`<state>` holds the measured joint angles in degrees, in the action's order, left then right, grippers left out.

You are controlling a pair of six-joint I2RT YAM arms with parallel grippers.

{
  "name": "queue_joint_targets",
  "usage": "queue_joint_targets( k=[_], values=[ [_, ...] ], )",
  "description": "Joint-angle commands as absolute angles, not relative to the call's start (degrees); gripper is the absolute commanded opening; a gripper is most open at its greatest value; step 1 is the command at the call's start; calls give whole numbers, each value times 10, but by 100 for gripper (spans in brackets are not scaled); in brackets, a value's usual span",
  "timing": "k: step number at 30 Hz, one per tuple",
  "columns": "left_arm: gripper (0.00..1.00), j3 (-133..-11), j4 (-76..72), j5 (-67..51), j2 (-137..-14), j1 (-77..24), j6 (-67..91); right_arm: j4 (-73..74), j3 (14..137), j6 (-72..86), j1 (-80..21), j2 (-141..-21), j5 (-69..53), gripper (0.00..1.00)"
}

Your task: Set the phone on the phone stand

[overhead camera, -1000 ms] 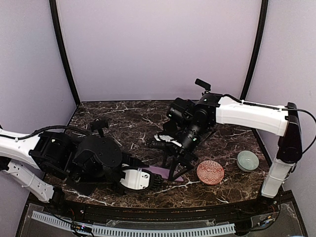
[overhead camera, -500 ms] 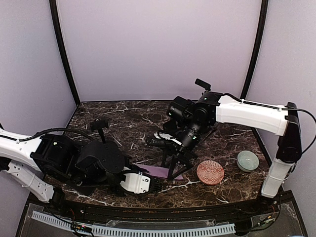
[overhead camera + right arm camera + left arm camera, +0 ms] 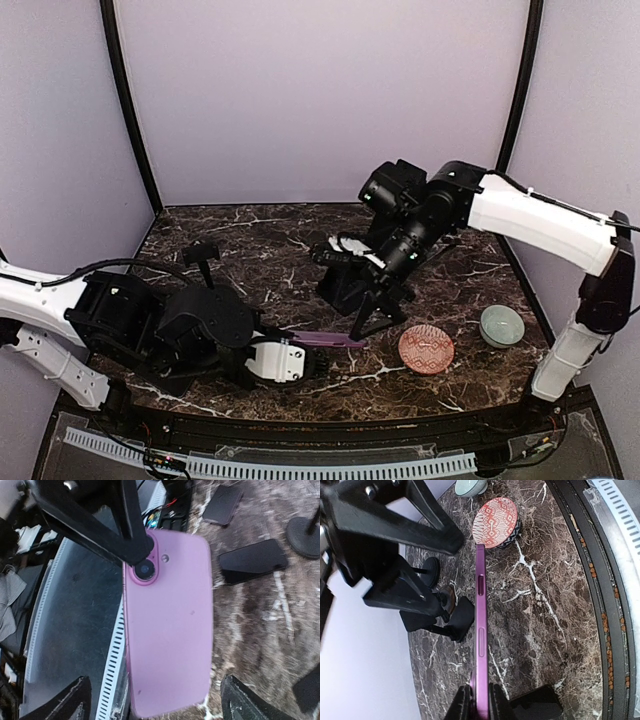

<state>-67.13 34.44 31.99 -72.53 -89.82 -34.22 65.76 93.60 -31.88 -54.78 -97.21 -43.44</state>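
**Now the left gripper (image 3: 290, 360) alone holds the phone (image 3: 325, 339)**

The right gripper (image 3: 355, 262) has backed off above the phone stand (image 3: 365, 305), jaws spread and empty. The left gripper's jaws have closed on 1 end of the phone, which sits just short of the phone stand.

Right gripper (image 3: 378, 321) higher, off phone (image 3: 326, 339)

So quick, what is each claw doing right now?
Left gripper: closed, pinching the purple phone by its edge.
Right gripper: open, holding nothing.
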Motion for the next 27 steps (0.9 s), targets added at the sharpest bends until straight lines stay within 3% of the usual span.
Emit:
queue_joint_targets(
  k=[1, 5, 14, 23, 27],
  values=[
    [0, -707, 338, 271, -708, -865, -248, 642, 963, -331, -533, -918, -392, 92],
    [0, -724, 327, 198, -698, -822, -199, 649, 954, -364, -534, -890, -354, 86],
    [0, -743, 310, 160, -692, -800, -175, 576, 899, -347, -540, -871, -283, 66],
    [0, -745, 296, 158, -671, -796, -149, 541, 891, -348, -547, -865, -244, 26],
    [0, -744, 290, 166, -668, -795, -141, 545, 890, -355, -554, -866, -251, 21]
  ],
)
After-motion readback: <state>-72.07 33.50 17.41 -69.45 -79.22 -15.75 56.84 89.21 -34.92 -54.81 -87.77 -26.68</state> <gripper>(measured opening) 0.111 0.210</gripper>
